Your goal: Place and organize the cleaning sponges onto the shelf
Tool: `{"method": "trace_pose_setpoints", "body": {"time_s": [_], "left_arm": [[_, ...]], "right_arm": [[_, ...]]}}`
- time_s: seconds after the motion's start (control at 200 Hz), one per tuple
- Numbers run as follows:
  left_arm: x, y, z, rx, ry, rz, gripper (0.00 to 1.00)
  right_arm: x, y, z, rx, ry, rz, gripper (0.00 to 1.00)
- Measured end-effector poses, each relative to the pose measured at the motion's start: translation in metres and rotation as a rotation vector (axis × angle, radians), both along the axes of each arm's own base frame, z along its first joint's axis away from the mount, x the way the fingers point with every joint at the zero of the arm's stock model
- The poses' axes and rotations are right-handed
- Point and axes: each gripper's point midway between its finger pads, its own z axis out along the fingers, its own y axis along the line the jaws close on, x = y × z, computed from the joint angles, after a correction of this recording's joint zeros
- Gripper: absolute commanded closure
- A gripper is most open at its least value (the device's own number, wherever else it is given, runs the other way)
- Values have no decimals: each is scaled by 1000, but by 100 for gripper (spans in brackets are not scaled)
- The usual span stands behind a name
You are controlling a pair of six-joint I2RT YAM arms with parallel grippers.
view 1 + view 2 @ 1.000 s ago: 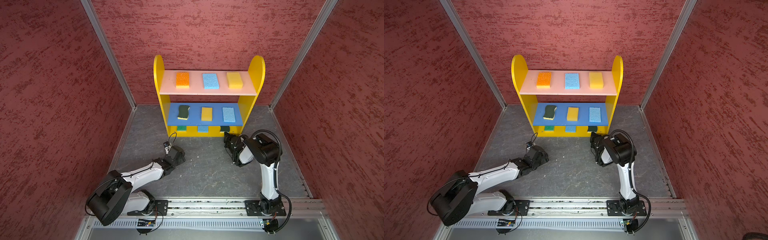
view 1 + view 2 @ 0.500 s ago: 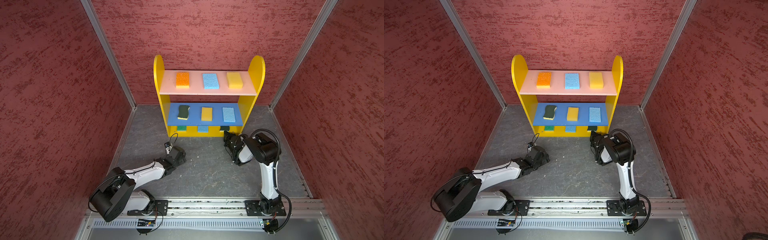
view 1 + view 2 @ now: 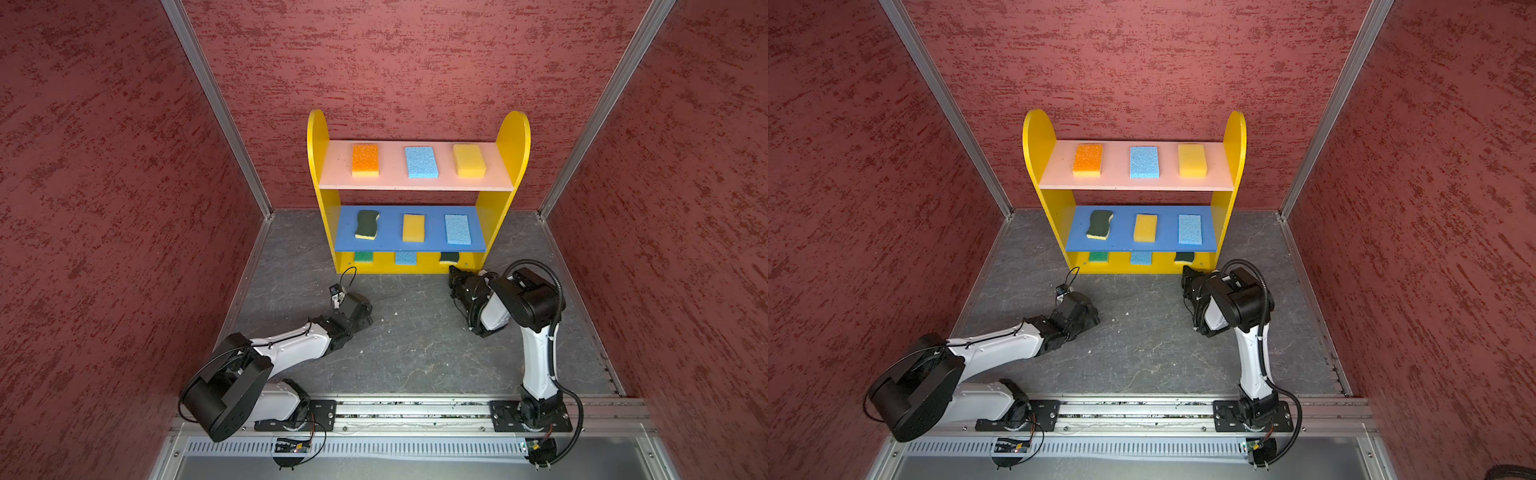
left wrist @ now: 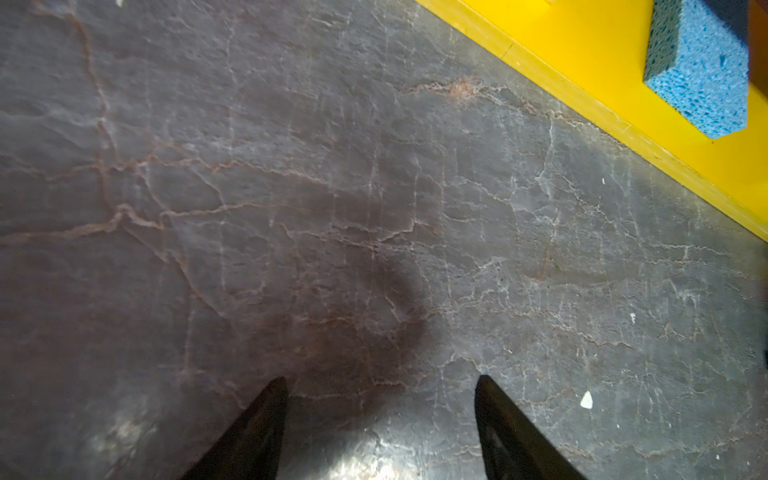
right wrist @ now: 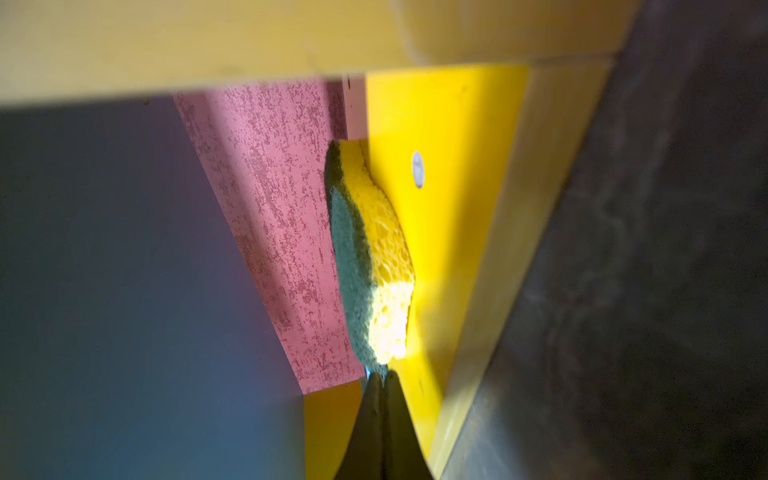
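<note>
On the shelf (image 3: 513,141), three sponges (image 3: 365,159) lie on the pink board (image 3: 390,178), three on the blue board (image 3: 434,228) and three on the yellow base (image 3: 424,268), while the left gripper (image 4: 381,379) gapes empty above the floor (image 3: 415,332) and the right gripper (image 5: 380,376), pinched shut, sits just beside the base's scourer (image 5: 374,266).

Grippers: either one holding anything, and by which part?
Nothing held: left gripper open over grey floor; right gripper shut empty, by the wavy dark-green-on-yellow foam scourer.
</note>
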Motion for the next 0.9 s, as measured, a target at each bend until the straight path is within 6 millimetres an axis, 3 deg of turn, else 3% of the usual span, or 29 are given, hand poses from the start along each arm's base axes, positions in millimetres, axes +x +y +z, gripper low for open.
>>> {"method": "trace_pose_setpoints", "body": {"time_s": [0.23,0.636,0.822,0.897], "left_arm": [[-3,6,11,10,-15,7,28],[-12,28,51,37,-94,3,27],[-17,41,65,50,-107,8,27],[-19,46,71,51,-116,12,27]], "right_arm": [[-20,5,-1,0,12,37,100],[-68,3,-11,-67,119,115,100],[-90,-2,-19,-164,209,160,100],[-94,-3,-13,-229,228,183,100]]}}
